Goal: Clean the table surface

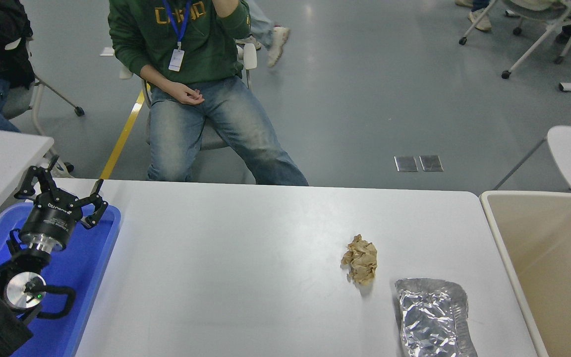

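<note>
Silver foil: I log a crumpled foil wrapper (432, 317) at the near edge of the table surface (246, 258), toward its right end, lying flat and running out of my view at the bottom.
Brown paper: a crumpled brown paper wad (361, 258) sits on the table surface just beyond and left of the foil wrapper, close to it; I cannot tell whether the two touch.
Table surface: white, smooth, filling the middle of my view, its far edge running across below the seated person's knees.
Left arm: parked at the left end of the table surface, above the blue tray (87, 267) that rests at that end.
Left gripper (62, 191): fingers spread wide apart, nothing between them; it hangs over the far part of the blue tray.
Right arm: I have no sight of it or of its pincer.
Beige bin (503, 248): standing directly against the right end of the table surface; a small white object shows at my right picture edge inside it, too cut off to identify.
Second table (3, 148): white, beyond the left end of the table surface.
Person (191, 74): seated on a chair past the far edge of the table surface, green sweatshirt, blue jeans, lanyard with badge, one hand resting in the lap.
Floor beyond: grey, with a yellow line (122, 139) and wheeled chairs at the far right.
</note>
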Tool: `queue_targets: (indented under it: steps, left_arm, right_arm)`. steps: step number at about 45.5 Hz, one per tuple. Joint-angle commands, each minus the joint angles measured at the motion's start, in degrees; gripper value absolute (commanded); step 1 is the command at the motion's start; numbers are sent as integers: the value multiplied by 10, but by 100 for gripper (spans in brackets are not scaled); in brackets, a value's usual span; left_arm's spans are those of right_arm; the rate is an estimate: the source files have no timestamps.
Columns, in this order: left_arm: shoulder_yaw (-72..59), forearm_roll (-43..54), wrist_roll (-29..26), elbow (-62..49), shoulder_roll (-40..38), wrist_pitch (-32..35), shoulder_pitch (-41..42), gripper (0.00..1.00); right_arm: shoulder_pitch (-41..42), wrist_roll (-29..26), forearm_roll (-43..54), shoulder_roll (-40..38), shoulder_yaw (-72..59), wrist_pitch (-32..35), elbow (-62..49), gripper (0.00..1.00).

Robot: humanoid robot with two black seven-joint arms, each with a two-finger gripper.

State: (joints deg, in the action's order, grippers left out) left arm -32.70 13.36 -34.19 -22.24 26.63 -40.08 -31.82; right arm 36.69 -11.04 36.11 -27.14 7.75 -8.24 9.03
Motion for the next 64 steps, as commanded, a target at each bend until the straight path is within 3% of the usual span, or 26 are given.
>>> queue_targets:
  steps: [1,21,22,24,26,27,35,53,64]
  left_arm:
    - [0,0,0,0,-1,0,0,100]
    - [0,0,0,0,-1,0,0,100]
    - [0,0,0,0,0,0,0,100]
    - [0,0,0,0,0,0,0,100]
    - [0,0,0,0,0,0,0,100]
    - [0,0,0,0,0,0,0,100]
    - [0,0,0,0,0,0,0,100]
    - [0,0,0,0,0,0,0,100]
    - [0,0,0,0,0,0,0,100]
  right_arm:
    - [-18,1,-1,101,-1,-25,-93,0]
    - [-26,-2,-7,127,0,-57,-93,0]
    - [-27,-2,-9,126,1,-56,-92,9]
    - [-29,-1,-15,126,1,-55,-91,51]
    - [-29,-1,-26,126,10,-53,-90,78]
    - [-30,-1,-36,126,7,-52,-89,100]
    - [-28,-1,-104,124,0,-52,-88,100]
    - [4,1,-117,86,15,-49,-66,100]
    - [56,1,-256,10,39,-34,42,100]
